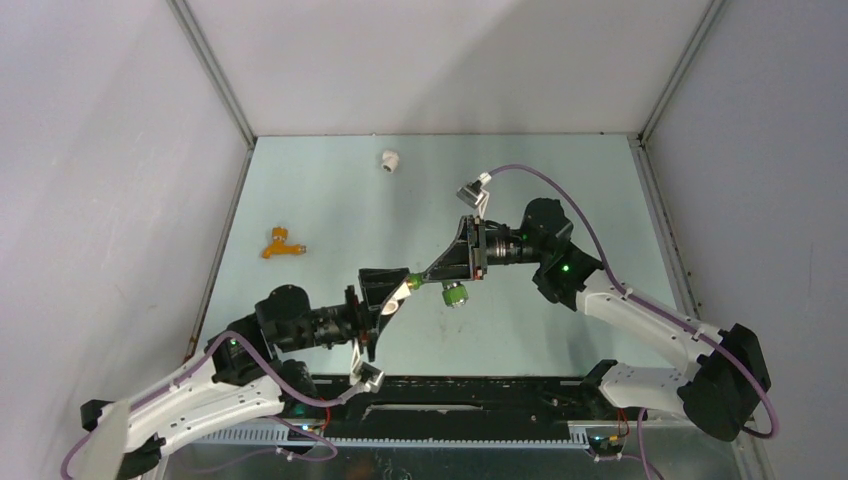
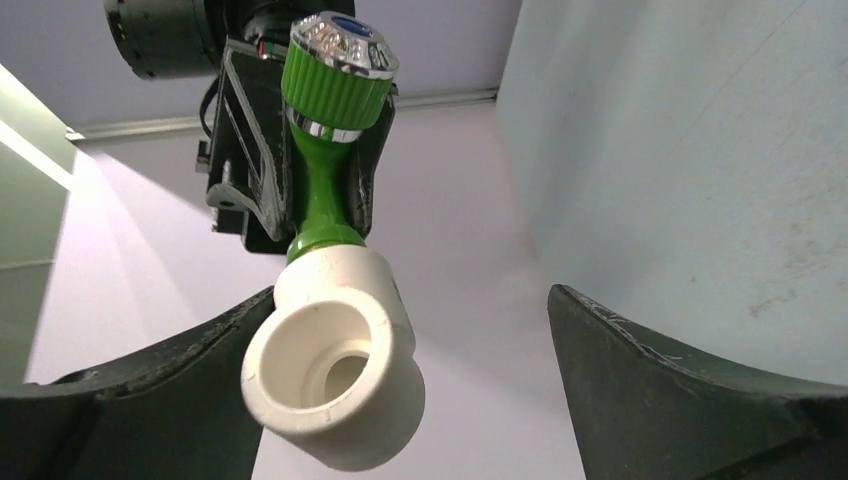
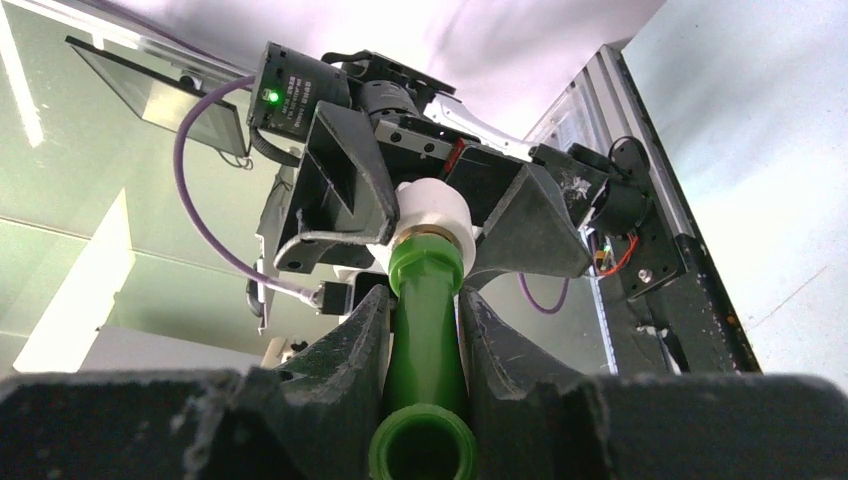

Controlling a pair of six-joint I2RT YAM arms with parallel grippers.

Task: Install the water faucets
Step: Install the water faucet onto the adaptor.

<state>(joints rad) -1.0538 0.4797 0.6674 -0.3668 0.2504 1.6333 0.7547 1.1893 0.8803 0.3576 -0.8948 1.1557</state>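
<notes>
The green faucet (image 2: 322,190) hangs in mid-air above the table (image 1: 560,180), its lower end seated in a white elbow fitting (image 2: 335,370); by the look of it, this first joint is made or close to it. The right hand (image 3: 425,335) is clenched on the faucet's stem. The left hand (image 2: 412,300) is released, its fingers spread either side of the fitting. The orange faucet (image 1: 283,245) lies alone at the table's left, well apart from a second white fitting (image 1: 389,160) near the far edge, so that pair looks left to do.
</notes>
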